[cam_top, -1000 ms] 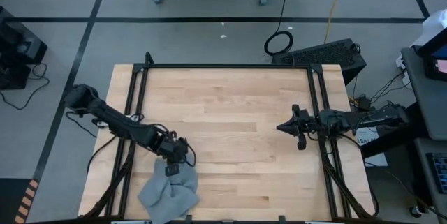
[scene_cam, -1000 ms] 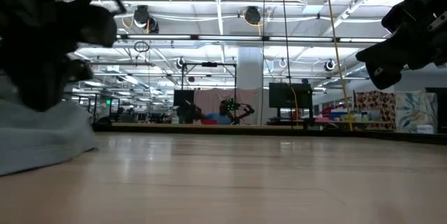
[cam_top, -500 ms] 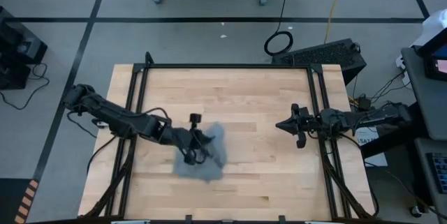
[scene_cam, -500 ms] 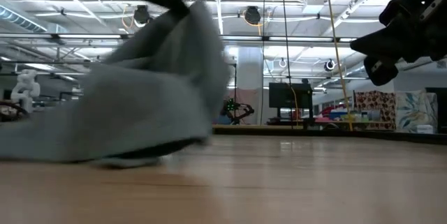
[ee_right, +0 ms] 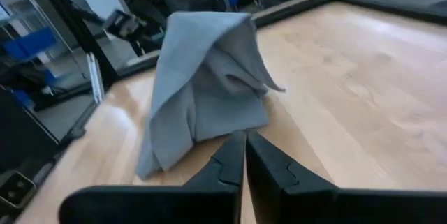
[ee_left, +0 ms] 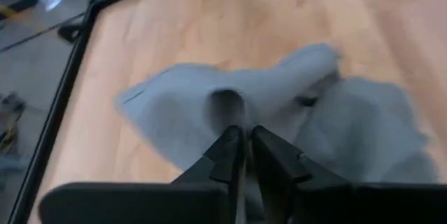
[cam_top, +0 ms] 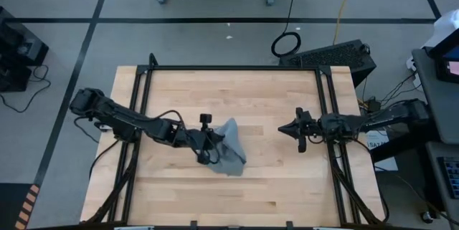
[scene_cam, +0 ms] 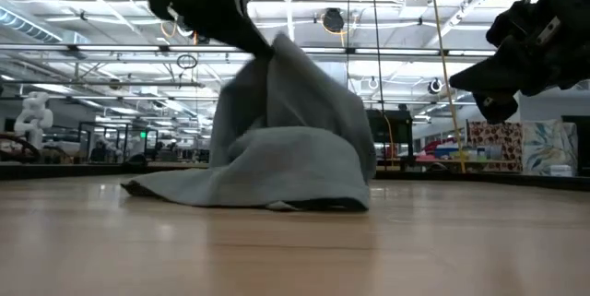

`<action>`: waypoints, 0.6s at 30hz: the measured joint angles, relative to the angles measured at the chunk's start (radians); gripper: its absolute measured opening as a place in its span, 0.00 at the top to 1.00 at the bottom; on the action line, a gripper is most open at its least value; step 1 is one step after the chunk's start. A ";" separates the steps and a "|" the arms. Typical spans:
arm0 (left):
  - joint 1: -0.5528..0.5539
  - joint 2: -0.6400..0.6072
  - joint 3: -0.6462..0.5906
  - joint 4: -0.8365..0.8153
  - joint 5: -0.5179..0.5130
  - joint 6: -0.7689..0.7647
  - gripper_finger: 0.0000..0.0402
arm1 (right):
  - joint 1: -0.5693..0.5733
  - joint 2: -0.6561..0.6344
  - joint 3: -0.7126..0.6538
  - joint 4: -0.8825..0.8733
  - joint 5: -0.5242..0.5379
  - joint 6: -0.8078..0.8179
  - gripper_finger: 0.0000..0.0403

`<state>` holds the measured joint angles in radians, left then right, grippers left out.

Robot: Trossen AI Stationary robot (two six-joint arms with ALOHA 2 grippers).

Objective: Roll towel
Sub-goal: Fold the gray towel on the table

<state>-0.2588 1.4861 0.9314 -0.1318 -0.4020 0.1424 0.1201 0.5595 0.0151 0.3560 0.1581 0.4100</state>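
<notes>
Left end effector [cam_top: 209,146] clamped on a peak of the grey-blue towel [cam_top: 230,155], holding it tented near mid-table [cam_top: 272,101], right end effector [cam_top: 290,129] pinched empty well apart; risks the bunched cloth slipping free; versus a second back, hauled in from the table's near-left corner.

Both arms are dark, near-black, built of slim jointed segments. The left arm [cam_top: 129,121] carries loose black cables looping alongside its links. The right arm [cam_top: 366,121] shows similar cabling behind its wrist. Each arm's fingers [ee_left: 241,155] are matte black, tapered, with stepped inner edges; the crossbar behind them is plain black.
</notes>
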 joint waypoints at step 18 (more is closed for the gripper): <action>0.038 0.040 0.043 0.118 0.141 -0.104 0.66 | 0.146 0.411 0.080 0.123 -0.059 -0.147 0.78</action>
<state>-0.2210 1.5264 0.9745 -0.0135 -0.2609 0.0383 0.2663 0.9707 0.0950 0.4793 0.0991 0.2632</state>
